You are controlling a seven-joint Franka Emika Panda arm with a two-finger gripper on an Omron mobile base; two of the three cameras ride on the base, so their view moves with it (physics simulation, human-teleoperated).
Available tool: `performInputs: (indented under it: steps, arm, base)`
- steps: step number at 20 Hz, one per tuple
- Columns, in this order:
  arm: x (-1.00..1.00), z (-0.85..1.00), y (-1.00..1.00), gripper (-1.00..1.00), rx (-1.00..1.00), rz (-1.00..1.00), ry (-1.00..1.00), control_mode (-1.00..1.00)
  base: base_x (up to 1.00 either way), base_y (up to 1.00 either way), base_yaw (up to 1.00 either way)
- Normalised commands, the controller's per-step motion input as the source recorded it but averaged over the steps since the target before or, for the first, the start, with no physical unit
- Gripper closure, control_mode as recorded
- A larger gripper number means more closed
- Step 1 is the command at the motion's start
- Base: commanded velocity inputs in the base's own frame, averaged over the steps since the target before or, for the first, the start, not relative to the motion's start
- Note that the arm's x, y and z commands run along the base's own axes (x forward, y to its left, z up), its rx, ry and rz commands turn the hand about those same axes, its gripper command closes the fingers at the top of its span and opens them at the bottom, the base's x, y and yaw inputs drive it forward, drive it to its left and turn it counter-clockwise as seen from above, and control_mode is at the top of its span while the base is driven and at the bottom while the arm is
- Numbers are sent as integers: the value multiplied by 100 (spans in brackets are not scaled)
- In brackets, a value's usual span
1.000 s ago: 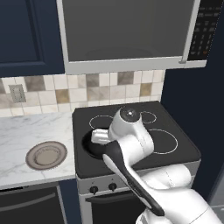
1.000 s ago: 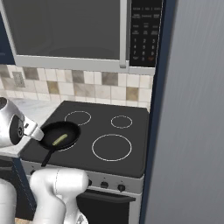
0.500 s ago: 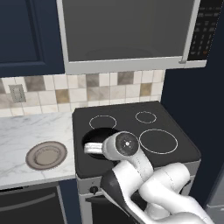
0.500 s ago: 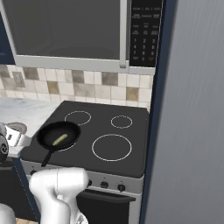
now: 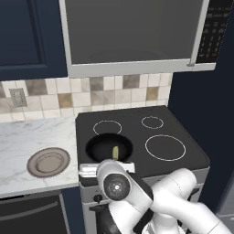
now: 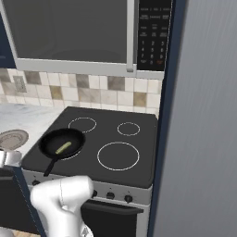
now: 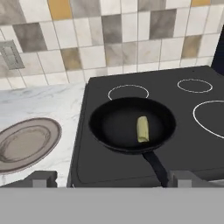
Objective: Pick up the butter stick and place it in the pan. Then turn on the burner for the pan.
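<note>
The black pan (image 7: 111,127) sits on the stove's front left burner, its handle (image 7: 154,165) pointing at me. The pale yellow butter stick (image 7: 142,128) lies loose inside it, right of centre. My gripper (image 7: 116,179) hangs open in front of the stove's near edge, well above the cooktop, with nothing between its fingertips (image 7: 43,178). The side views also show the pan (image 5: 103,145) (image 6: 51,140) with the butter stick (image 5: 116,151) (image 6: 63,147) in it. The arm's wrist (image 5: 116,185) is just before the stove front.
A round grey-brown plate (image 7: 26,144) (image 5: 48,161) rests on the marble counter left of the stove. Control knobs (image 6: 111,196) line the stove's front panel. A large burner ring (image 6: 118,155) lies right of the pan. A microwave (image 5: 132,32) hangs overhead.
The arm has swung down from above the pan and drawn back to the stove's front edge. The butter stick stays in the pan and the jaws stay open.
</note>
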Motion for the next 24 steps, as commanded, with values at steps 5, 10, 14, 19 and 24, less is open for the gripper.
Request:
performInputs:
  steps: [5,10,14,19,24]
  arm:
    - [-5,-48,0,-100,0,1,-19,-100]
    - [-1,-46,0,-100,0,3,-16,-100]
    - [0,-37,-1,-100,0,4,-7,-100]
    - [0,-41,-2,-100,0,5,-3,-100]
    - [0,-46,-2,-100,0,7,0,-100]
  base:
    - [0,0,0]
    - [0,0,0]
    - [0,0,0]
    - [0,0,0]
    - [0,0,0]
